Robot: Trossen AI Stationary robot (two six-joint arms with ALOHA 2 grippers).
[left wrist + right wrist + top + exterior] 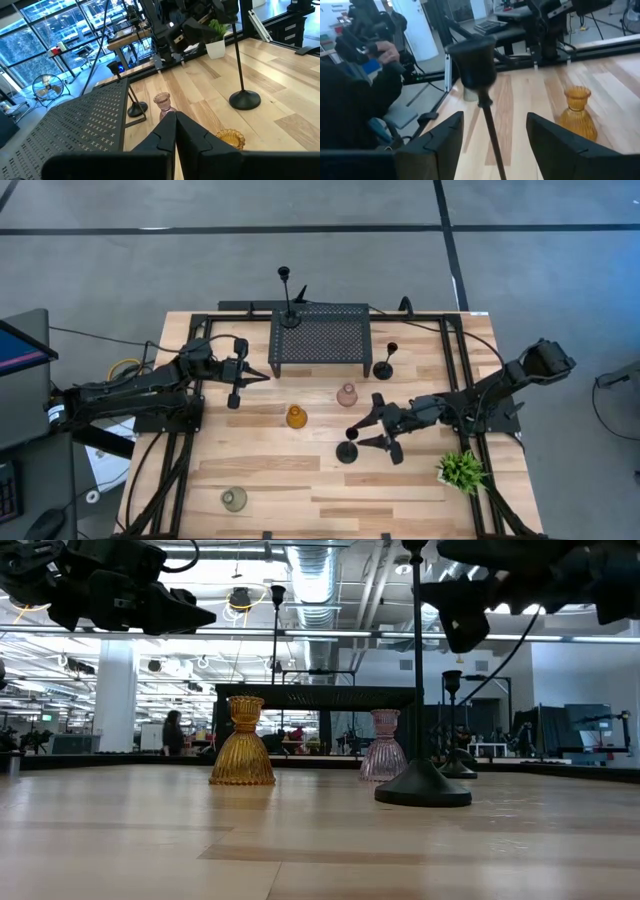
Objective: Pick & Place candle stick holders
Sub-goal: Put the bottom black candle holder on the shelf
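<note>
**Candle holders spread over the counter, right end effector parted around one**

Candle holders stand all over the wooden counter [300, 480]. From where I stand, the right end effector [362, 433] sits high near the middle of the counter with its two fingers spread apart, and a slim black holder [347, 450] stands upright between them; in the wrist view its stem and cup rise in the gap, touching neither finger. Its round base rests flat on the wood.

The left end effector [262, 376] hangs above the counter just beside the left end of the black rack [320, 340], fingers pressed together and holding nothing.

A second slim black holder [288, 300] stands on the back left corner of the rack. A third [385, 365] stands on the counter just right of the rack. The squat pink holder [347, 394] sits in front of the rack, and the amber holder [296, 417] is near it, a little to the left and closer to the front. The grey-green holder [234, 499] stands well apart, near the front left edge. A small potted plant [460, 470] sits at the front right.
</note>
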